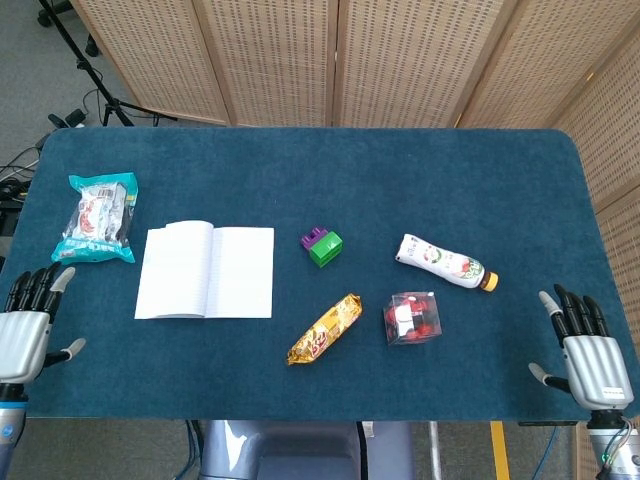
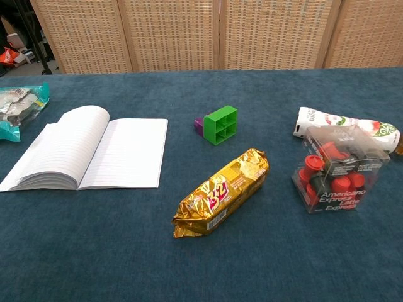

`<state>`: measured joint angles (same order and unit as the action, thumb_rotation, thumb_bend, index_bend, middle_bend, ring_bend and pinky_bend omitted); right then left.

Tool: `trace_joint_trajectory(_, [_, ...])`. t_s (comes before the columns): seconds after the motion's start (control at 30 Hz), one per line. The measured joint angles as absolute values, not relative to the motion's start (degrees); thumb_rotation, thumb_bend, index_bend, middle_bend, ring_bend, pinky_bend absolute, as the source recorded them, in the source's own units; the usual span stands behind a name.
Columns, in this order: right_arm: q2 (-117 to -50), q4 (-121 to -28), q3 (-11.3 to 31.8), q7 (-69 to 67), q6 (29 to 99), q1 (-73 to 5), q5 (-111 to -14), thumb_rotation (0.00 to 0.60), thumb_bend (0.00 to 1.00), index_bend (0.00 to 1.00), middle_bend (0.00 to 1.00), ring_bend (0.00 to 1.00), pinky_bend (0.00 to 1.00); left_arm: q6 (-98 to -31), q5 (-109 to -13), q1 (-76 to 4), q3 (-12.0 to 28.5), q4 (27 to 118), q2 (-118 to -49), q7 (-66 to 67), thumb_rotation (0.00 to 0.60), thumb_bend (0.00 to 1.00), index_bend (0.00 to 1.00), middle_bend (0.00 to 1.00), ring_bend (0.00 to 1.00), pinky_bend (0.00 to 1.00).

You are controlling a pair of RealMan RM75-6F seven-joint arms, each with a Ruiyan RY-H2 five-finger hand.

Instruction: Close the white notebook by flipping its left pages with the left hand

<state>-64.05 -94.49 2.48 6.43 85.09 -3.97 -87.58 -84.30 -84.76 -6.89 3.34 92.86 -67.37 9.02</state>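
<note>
The white notebook (image 1: 206, 272) (image 2: 88, 155) lies open and flat on the blue table, left of centre, its left pages bulging up slightly. My left hand (image 1: 27, 330) hovers at the table's near left corner, well to the left of and nearer than the notebook, fingers spread and holding nothing. At the near right corner my right hand (image 1: 588, 355) is likewise spread and empty. Neither hand shows in the chest view.
A teal snack bag (image 1: 97, 217) lies just left of the notebook. A green and purple block (image 1: 322, 245), a gold biscuit pack (image 1: 325, 328), a clear box of red capsules (image 1: 412, 318) and a white bottle (image 1: 444, 262) sit to the right. Wicker screens (image 1: 340, 60) stand behind the table.
</note>
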Motion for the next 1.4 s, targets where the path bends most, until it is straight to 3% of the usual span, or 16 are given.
trace_joint_trajectory(0.4, [-64.2, -94.7, 2.3, 6.7, 85.0, -4.1, -87.9, 0.600, 0.00, 0.00, 0.00, 0.00, 0.00, -81.9, -84.2, -8.7, 3.8, 93.8, -68.3, 11.7, 0.600, 0.11, 0.00, 0.00, 0.00, 0.00])
trace_joint_trajectory(0.97, [-63.0, -94.8, 2.6, 3.4, 86.3, -3.6, -88.4, 0.600, 0.00, 0.00, 0.00, 0.00, 0.00, -77.0, -82.9, -13.7, 4.5, 94.7, -74.8, 23.2, 0.600, 0.12, 0.00, 0.00, 0.00, 0.00])
trace_joint_trajectory(1.4, [-62.0, -95.2, 2.6, 0.8, 87.0, -3.3, -89.1, 0.600, 0.00, 0.01, 0.00, 0.00, 0.00, -74.7, -82.3, -16.3, 4.5, 90.4, -78.4, 28.1, 0.600, 0.12, 0.00, 0.00, 0.00, 0.00])
